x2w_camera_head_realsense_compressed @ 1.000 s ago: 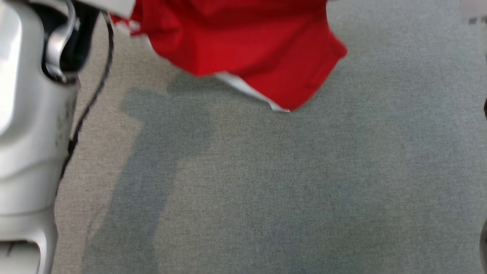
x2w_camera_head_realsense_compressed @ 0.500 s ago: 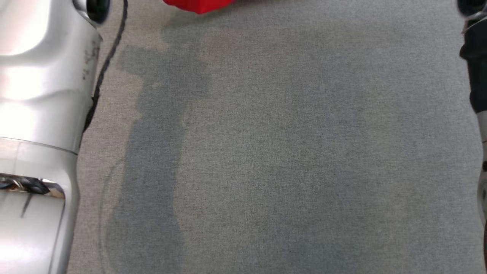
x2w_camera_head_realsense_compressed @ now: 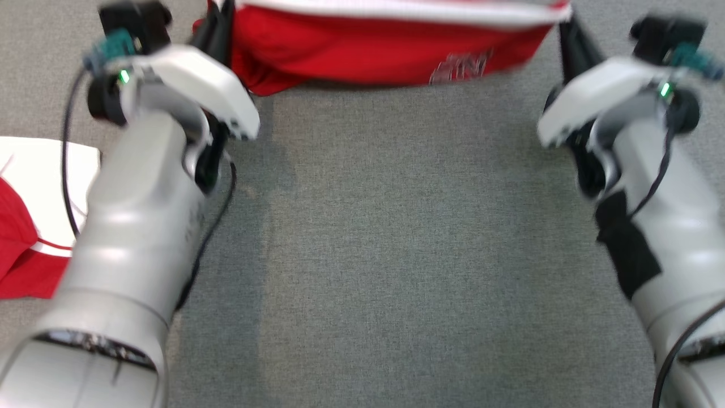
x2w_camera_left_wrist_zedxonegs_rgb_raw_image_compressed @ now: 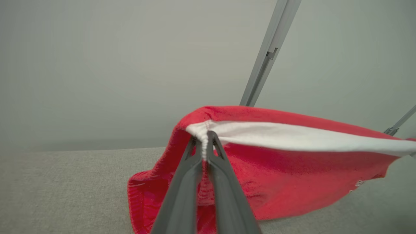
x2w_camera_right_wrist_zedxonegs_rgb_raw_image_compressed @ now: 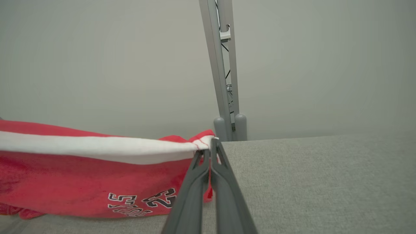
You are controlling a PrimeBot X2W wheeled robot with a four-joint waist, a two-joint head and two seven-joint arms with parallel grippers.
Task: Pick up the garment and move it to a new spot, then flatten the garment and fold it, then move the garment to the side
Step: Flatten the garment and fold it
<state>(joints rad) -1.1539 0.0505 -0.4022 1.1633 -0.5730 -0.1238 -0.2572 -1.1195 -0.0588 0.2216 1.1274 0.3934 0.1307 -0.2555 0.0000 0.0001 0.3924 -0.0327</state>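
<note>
The garment [x2w_camera_head_realsense_compressed: 368, 51] is now stretched wide between my two arms, at the far side of the grey tabletop [x2w_camera_head_realsense_compressed: 396, 255]. A second ago the head view showed it as a loose red bunch, and then it nearly left the picture. That view itself has not shifted; my arms came down, and the cloth with them. What really changed is the shape: the white band [x2w_camera_right_wrist_zedxonegs_rgb_raw_image_compressed: 97, 146] now runs almost straight from one arm to the other.

The left jaws are pressed together on one end of this band, and the right jaws pinch the other end in the same way. The red part hangs below the band with the printed letters [x2w_camera_head_realsense_compressed: 459, 65] facing me, and in the wrist views its lower edge seems to touch the tabletop.

For the task, I judge the carrying is nearly finished and the flattening comes next. Another red and white cloth [x2w_camera_head_realsense_compressed: 28, 226] lies at my left, well apart.
</note>
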